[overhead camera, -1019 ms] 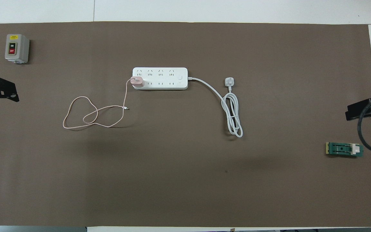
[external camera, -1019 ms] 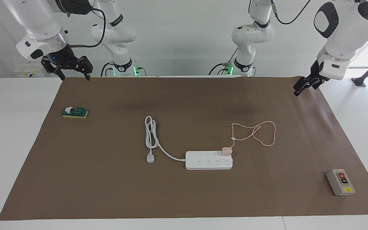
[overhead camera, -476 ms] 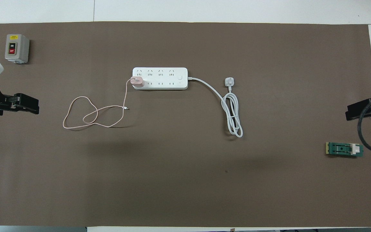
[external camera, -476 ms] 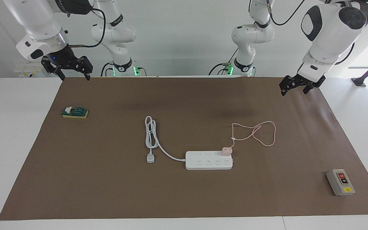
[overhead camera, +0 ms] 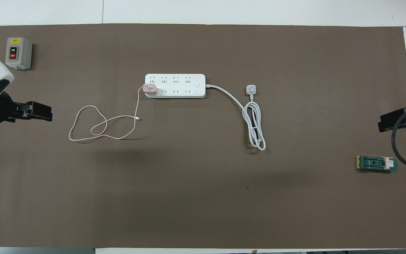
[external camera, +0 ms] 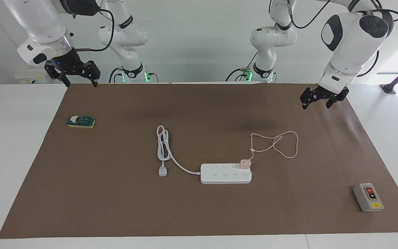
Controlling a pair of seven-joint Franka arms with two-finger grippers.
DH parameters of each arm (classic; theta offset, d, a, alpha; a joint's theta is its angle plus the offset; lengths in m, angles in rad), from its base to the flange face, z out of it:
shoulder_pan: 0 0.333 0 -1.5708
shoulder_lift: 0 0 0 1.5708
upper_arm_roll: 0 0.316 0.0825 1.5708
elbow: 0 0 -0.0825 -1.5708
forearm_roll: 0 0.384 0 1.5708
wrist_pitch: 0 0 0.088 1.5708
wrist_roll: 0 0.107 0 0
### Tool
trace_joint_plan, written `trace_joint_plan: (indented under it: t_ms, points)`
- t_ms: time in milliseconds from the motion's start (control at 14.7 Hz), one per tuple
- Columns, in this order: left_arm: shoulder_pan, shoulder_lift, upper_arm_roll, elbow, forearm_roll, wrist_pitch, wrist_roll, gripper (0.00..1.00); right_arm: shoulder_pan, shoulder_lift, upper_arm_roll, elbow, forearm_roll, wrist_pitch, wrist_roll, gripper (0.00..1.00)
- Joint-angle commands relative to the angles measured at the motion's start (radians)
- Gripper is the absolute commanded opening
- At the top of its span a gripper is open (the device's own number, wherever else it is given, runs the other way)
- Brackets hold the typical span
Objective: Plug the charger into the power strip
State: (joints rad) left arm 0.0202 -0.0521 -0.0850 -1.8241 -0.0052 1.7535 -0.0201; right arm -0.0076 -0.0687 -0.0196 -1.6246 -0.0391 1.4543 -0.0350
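The charger (external camera: 245, 164) sits on the power strip (external camera: 226, 173), at the strip's end toward the left arm; whether its prongs are fully seated cannot be told. The left gripper (external camera: 319, 99) hangs empty, fingers spread wide, over the mat nearer the robots than the power strip. The right gripper (external camera: 73, 74) waits, likewise wide and empty. Best approach, I judge: descend squarely over the charger, pinch its flat sides and press straight down.

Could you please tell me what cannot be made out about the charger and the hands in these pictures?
- Charger prongs: hidden by its own body on the power strip in both views, so full seating is unconfirmed.
- Right hand: cut off by the overhead view's edge.
- Left hand: overhead, seen side-on.
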Motion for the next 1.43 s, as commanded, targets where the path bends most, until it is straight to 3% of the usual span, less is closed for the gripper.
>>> trace_joint_plan:
  t_ms: [0, 611, 1359]
  points:
    - [-0.006, -0.038, 0.01, -0.041, -0.026, 0.027, -0.013, 1.0, -0.018, -0.023, 0.01, -0.024, -0.004, -0.002, -0.028, 1.0]
    - [-0.034, 0.001, 0.01, 0.046, -0.024, -0.1, -0.093, 1.0, -0.021, -0.023, 0.009, -0.024, -0.004, -0.002, -0.026, 1.0]
    - [-0.031, 0.002, 0.011, 0.049, -0.019, -0.103, -0.096, 1.0, -0.022, -0.023, 0.009, -0.024, -0.004, -0.002, -0.028, 1.0]
